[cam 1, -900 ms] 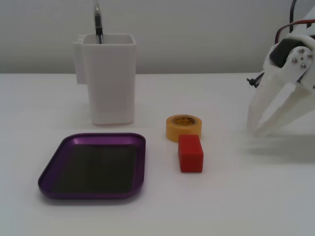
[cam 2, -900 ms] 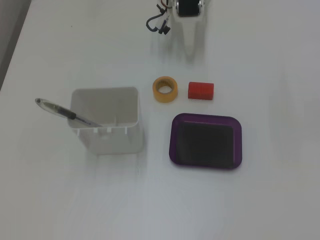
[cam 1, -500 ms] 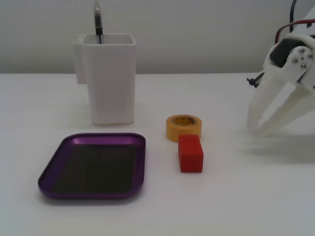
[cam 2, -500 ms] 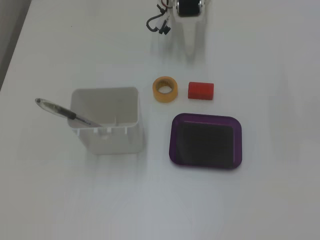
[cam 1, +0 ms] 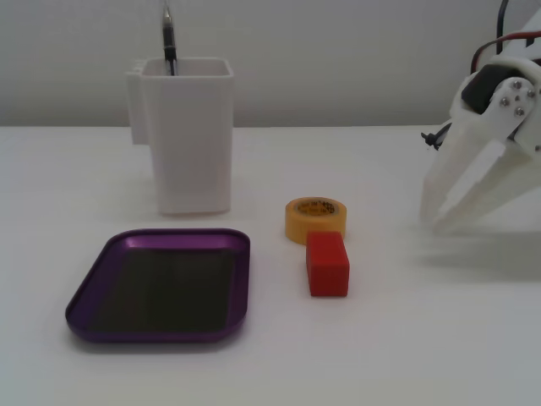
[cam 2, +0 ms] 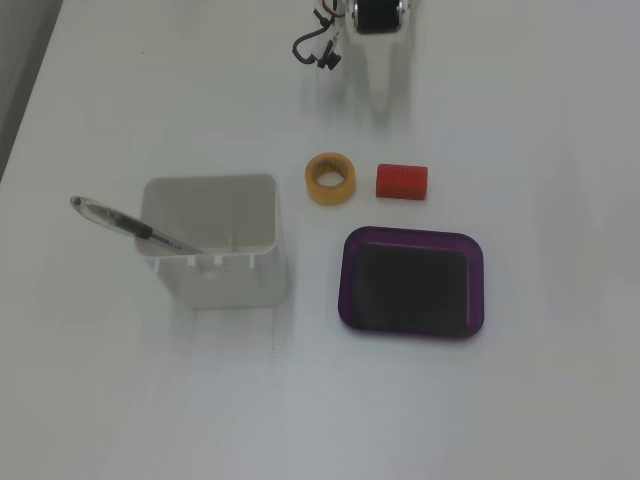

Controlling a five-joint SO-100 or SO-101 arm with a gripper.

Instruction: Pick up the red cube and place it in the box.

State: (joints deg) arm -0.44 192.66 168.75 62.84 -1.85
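The red cube lies on the white table, just in front of a yellow tape roll; from above the red cube sits just right of the roll. The box, a shallow purple tray with a dark bottom, holds nothing and is left of the cube in the side-on fixed view; from above the box is just below the cube. My white gripper hangs at the right, apart from the cube, with its fingertips together and nothing held. From above the gripper points down toward the cube and roll.
A tall white square container with a pen in it stands behind the tray; from above the container is left of the tray. A black cable end hangs beside my gripper.
The gripper has lifted very slightly; the cube, roll, tray and container have not moved.
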